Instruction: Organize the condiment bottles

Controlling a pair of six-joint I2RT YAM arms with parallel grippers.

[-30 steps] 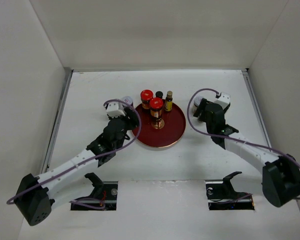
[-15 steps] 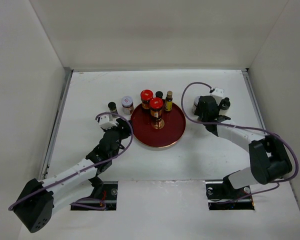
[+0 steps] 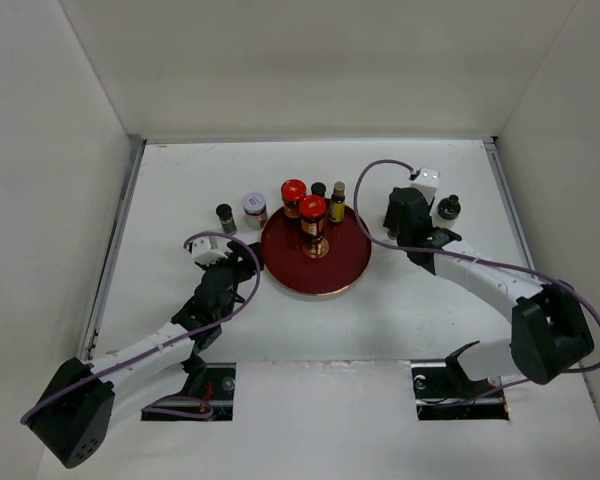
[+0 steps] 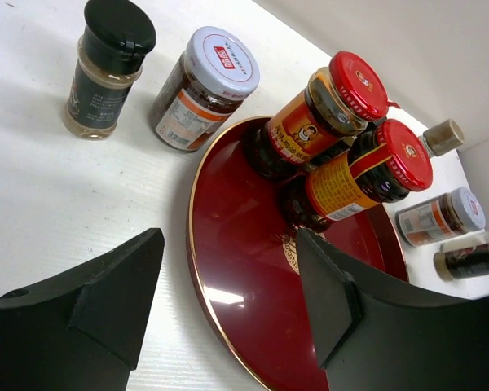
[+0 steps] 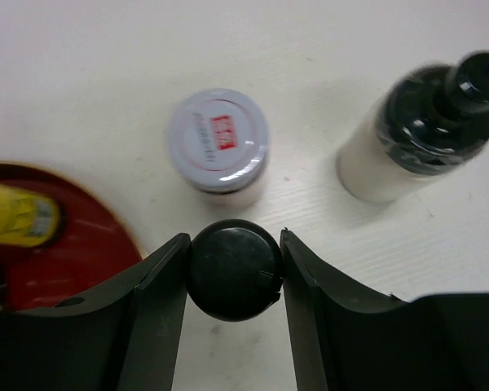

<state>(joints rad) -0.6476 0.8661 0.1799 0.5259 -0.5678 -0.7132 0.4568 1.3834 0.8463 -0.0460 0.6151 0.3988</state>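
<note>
The dark-red tray [image 3: 325,280] holds two red-capped jars [image 3: 293,190] [image 3: 313,208], a small black-capped bottle [image 3: 319,188] and a slim amber bottle [image 3: 338,196]. Left of it stand a black-capped bottle [image 3: 224,213] and a white-lidded jar [image 3: 254,205]. My left gripper [image 4: 228,244] is open and empty over the tray's left rim [image 4: 197,269]. My right gripper [image 5: 233,236] is shut on a small black-capped bottle [image 5: 232,273], right of the tray. Just beyond it stand a white-lidded jar [image 5: 218,140] and a white-bodied bottle [image 5: 391,155].
White walls enclose the table on the left, back and right. The white-bodied bottle [image 3: 448,208] stands just right of my right gripper [image 3: 405,215]. The tray's right edge [image 5: 57,269] is close to my right gripper's left finger.
My left gripper has drawn back toward me from the white-lidded jar, which now stands left of the tray. My right gripper has shifted left and back over the black-capped bottle.
</note>
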